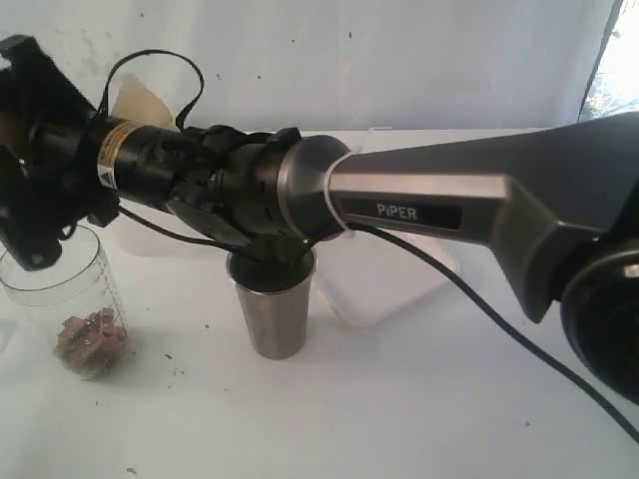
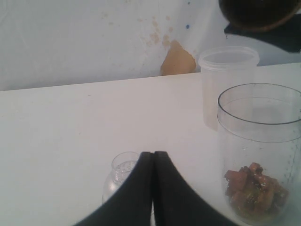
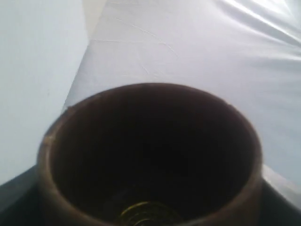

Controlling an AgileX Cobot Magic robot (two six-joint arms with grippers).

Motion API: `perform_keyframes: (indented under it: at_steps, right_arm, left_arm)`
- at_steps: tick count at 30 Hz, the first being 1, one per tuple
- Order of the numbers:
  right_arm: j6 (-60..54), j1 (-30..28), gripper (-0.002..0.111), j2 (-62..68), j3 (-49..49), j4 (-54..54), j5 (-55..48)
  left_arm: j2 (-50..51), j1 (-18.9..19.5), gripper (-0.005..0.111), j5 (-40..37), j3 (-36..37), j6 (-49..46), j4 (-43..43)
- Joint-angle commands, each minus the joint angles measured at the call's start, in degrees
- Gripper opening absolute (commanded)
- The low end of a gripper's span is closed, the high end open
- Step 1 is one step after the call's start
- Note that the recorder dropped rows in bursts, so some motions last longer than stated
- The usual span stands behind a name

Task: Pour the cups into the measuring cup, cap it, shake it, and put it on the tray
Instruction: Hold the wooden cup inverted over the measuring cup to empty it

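The right gripper (image 1: 28, 170), at the upper left of the exterior frame, pinches the wooden cup (image 3: 150, 155) — dark jaws flank its sides in the right wrist view, its mouth facing that camera. It hangs above the measuring cup (image 1: 68, 299), upright at lower left with brownish pieces (image 1: 92, 341) on its bottom. The steel tumbler (image 1: 272, 314) stands at centre, its rim partly hidden by the arm; the tray (image 1: 399, 289) lies just to its right. The left gripper (image 2: 153, 183) has its fingers pressed together — a frosted tub (image 2: 228, 80) stands beyond the measuring cup.
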State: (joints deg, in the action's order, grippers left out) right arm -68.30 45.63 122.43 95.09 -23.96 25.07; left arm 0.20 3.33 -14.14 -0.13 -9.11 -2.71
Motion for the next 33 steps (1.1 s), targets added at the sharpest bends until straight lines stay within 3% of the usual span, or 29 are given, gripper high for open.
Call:
perform_keyframes:
  at_steps: [1, 4, 8, 18, 33]
  right_arm:
    - [10.63, 0.01, 0.000, -2.15, 0.29, 4.25, 2.24]
    - [18.07, -0.12, 0.000, -2.51, 0.29, 4.15, 2.50]
    - [18.11, -0.12, 0.000, -2.51, 0.29, 2.21, 1.99]
    - [-26.38, 2.37, 0.000, -2.40, 0.19, -1.93, -8.40]
    - [-37.55, 2.99, 0.000, -1.62, -3.32, -1.44, -9.34]
  left_arm:
    - [-0.20, -0.11, 0.000, 0.79, 0.13, 0.04, 0.00]
    - [-0.20, -0.11, 0.000, 0.79, 0.13, 0.04, 0.00]
    - [-0.20, -0.11, 0.000, 0.79, 0.13, 0.04, 0.00]
    - [-0.20, -0.11, 0.000, 0.79, 0.13, 0.04, 0.00]
    - [-0.20, -0.11, 0.000, 0.79, 0.13, 0.04, 0.00]
